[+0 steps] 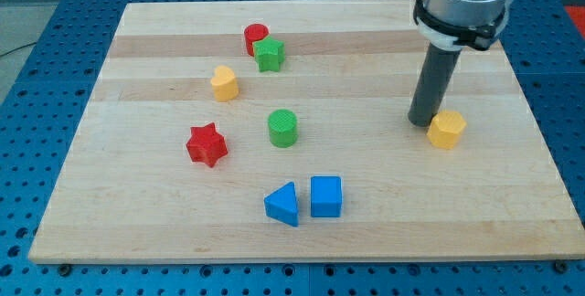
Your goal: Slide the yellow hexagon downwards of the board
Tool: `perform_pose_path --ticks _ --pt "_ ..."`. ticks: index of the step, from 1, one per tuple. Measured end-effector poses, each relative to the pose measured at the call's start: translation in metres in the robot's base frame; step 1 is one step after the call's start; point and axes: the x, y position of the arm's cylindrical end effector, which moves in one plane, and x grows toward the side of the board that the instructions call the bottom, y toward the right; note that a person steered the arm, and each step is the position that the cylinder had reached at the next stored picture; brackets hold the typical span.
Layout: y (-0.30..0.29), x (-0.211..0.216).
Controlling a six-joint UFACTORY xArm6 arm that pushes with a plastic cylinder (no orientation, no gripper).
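Inspection of the single view found my tip (422, 122) resting on the board (366, 214) in its right-hand half, at about mid-height. The yellow hexagon (447, 129) lay just to the view's right of the tip and very slightly lower, touching it or all but touching; the exact contact could not be settled from this angle. The arm carried no claw, only a straight dark rod, so there was nothing to report as open, closed or gripping.

The hexagon sat well apart from every other block, with the board's right edge near it.

Other items noted on the wooden board:
- A red cylinder (255, 37) near the view's top, with a green star (270, 54) touching it on its lower right.
- A second yellow block (225, 83), shape not clear, below and to the left of that pair.
- A green cylinder (283, 128) near the board's centre.
- A red star (207, 144) to the view's left of the green cylinder.
- A blue triangle (283, 205) and a blue cube (325, 195) side by side near the view's bottom, just apart.

No brand, label or legible writing was seen on the blocks, the board or the rod. The board rested on a blue perforated table (55, 22).
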Motion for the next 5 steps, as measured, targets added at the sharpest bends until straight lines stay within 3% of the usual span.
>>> perform_pose_path --ticks 2,3,5 --pt "0.034 0.031" --pt "0.035 0.011" --pt "0.053 0.035"
